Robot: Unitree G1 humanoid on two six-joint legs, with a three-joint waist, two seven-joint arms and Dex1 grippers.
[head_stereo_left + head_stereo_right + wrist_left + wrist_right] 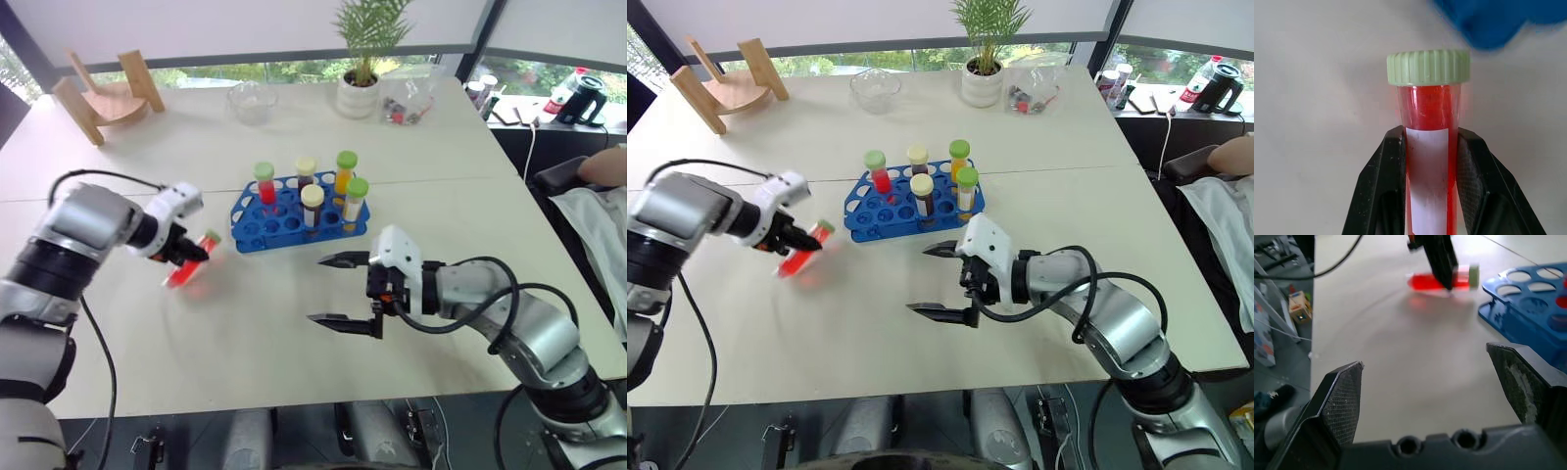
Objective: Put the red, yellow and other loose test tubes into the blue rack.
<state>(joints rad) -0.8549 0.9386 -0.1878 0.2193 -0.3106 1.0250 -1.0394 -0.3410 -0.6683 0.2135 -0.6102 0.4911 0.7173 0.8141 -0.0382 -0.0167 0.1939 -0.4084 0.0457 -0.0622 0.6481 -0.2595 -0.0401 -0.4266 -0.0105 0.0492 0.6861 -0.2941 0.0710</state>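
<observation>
white table (294,333); red tube (1430,147) bears a blank white label (1427,181).

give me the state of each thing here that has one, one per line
left hand: shut on the red tube
red tube: green cap on, tilted, gripped beside the blue rack
right hand: open, holding nothing
blue rack: on the table, five capped tubes standing upright in it, other holes free
glass bowl: upright, looks empty
potted plant: upright at the far side of the table
</observation>
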